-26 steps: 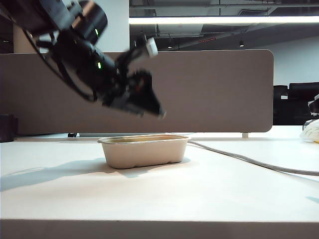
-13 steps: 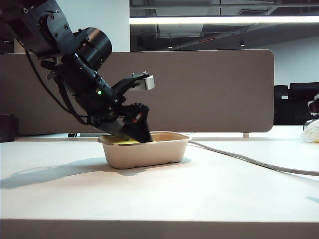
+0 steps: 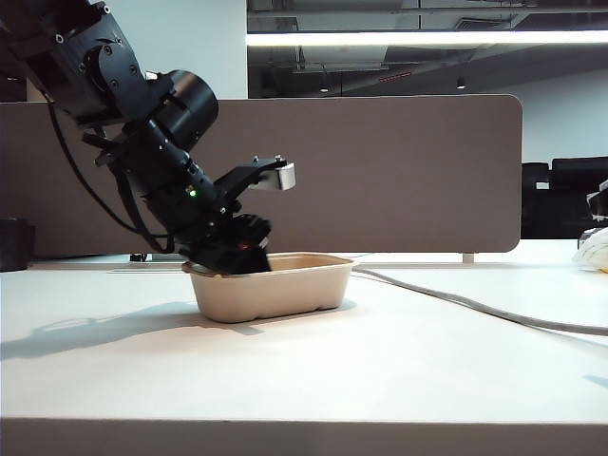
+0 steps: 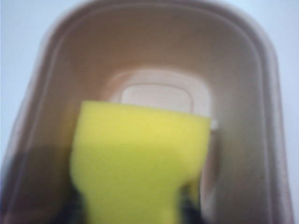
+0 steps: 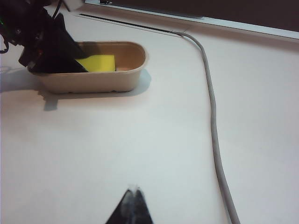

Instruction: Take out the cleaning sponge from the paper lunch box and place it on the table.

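Note:
The beige paper lunch box [image 3: 275,290] stands on the white table [image 3: 380,361] left of centre. My left gripper [image 3: 242,256] reaches down into its left end. Inside the box [image 4: 266,93] the bright yellow cleaning sponge [image 4: 140,154] lies tilted, and its near end is squeezed narrower between the dark fingers of my left gripper [image 4: 135,210]. From the right wrist view the sponge [image 5: 98,63] shows past the black left gripper [image 5: 51,51] in the box [image 5: 117,79]. My right gripper [image 5: 133,189] hangs shut over bare table [image 5: 140,140], well away from the box.
A grey cable [image 3: 475,309] runs from behind the box to the right edge of the table. A tall grey-brown divider panel [image 3: 408,171] stands along the back. A white crumpled thing [image 3: 591,252] lies far right and a dark object [image 3: 11,244] far left.
My left arm has come down from above the box and into it. Its jaws have narrowed onto the sponge. The right arm has not moved.

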`<control>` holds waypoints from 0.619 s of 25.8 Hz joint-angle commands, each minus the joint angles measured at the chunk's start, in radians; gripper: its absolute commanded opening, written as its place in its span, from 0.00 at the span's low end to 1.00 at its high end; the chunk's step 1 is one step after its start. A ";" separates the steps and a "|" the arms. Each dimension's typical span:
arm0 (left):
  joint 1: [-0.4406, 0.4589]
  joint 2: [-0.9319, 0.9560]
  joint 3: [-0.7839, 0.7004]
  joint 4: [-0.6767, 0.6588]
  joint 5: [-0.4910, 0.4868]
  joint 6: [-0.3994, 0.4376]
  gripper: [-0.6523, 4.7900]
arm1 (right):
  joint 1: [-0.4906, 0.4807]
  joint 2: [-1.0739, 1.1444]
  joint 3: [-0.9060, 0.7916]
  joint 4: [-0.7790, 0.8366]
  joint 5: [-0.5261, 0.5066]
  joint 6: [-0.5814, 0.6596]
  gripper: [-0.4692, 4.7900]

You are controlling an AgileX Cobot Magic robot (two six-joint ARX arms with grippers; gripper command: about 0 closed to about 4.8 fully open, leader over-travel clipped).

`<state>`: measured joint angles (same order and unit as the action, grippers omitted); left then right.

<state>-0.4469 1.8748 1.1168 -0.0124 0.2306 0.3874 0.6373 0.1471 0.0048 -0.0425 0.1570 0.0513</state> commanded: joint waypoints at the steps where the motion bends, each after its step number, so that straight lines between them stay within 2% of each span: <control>1: 0.000 0.003 -0.006 -0.048 -0.010 0.005 0.45 | 0.001 0.000 0.001 0.017 0.002 0.000 0.08; 6: 0.000 0.009 -0.006 -0.069 -0.010 0.006 0.45 | 0.001 0.000 0.001 0.017 0.001 0.000 0.08; 7: 0.000 0.011 -0.006 -0.072 -0.010 0.008 0.40 | 0.002 0.000 0.001 0.017 0.001 0.000 0.08; 9: 0.000 0.019 -0.006 -0.082 -0.011 0.034 0.17 | 0.002 0.000 0.001 0.017 0.001 0.000 0.08; 10: 0.000 0.023 -0.006 -0.087 -0.014 0.040 0.11 | 0.001 0.000 0.001 0.017 0.001 0.000 0.08; 13: -0.001 0.023 -0.006 -0.095 -0.061 0.043 0.11 | 0.002 0.000 0.001 0.017 0.001 0.000 0.08; 16: -0.001 0.022 0.004 -0.102 -0.063 0.048 0.11 | 0.002 0.000 0.001 0.017 0.001 0.000 0.08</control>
<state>-0.4503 1.8862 1.1236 -0.0460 0.1909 0.4267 0.6376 0.1471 0.0048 -0.0425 0.1574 0.0513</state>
